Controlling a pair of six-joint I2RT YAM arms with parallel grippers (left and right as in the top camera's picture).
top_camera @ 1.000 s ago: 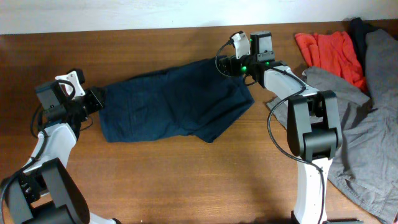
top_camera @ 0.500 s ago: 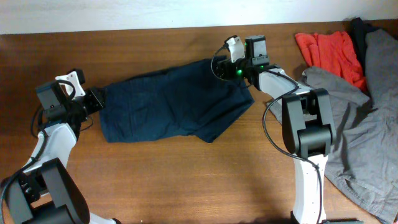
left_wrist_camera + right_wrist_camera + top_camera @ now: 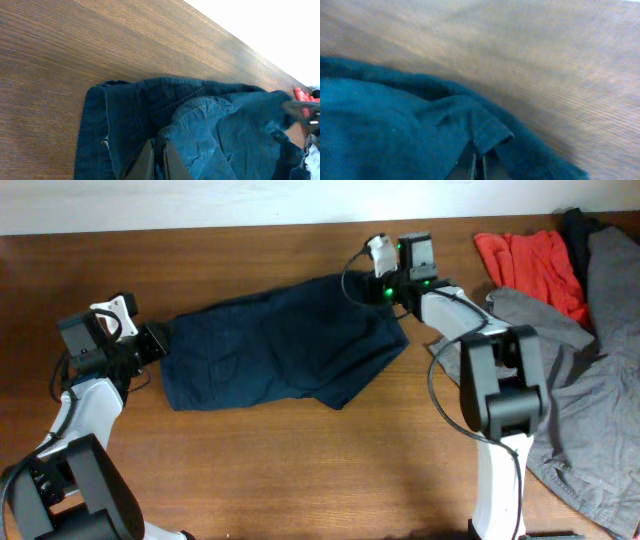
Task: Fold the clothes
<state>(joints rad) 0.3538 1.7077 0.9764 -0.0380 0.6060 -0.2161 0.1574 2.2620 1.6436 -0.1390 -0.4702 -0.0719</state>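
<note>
The clothes, a pair of dark navy shorts (image 3: 280, 350), lie spread across the middle of the wooden table. My left gripper (image 3: 160, 340) is at their left end, shut on a fold of the navy fabric (image 3: 225, 125), which bunches up around its fingers (image 3: 147, 162). At the upper right corner of the shorts, my right gripper (image 3: 372, 278) is also shut. In the right wrist view its thin fingers (image 3: 472, 167) pinch a raised flap of the shorts (image 3: 395, 130) just above the table.
A red-orange garment (image 3: 530, 265) and a large light grey garment (image 3: 590, 380) lie heaped at the table's right side, with a dark item (image 3: 572, 225) behind them. The table's far edge meets a white wall (image 3: 200, 205).
My right gripper has gone from open to shut, closing on the shorts' upper right corner. The left gripper has stayed shut and still.
</note>
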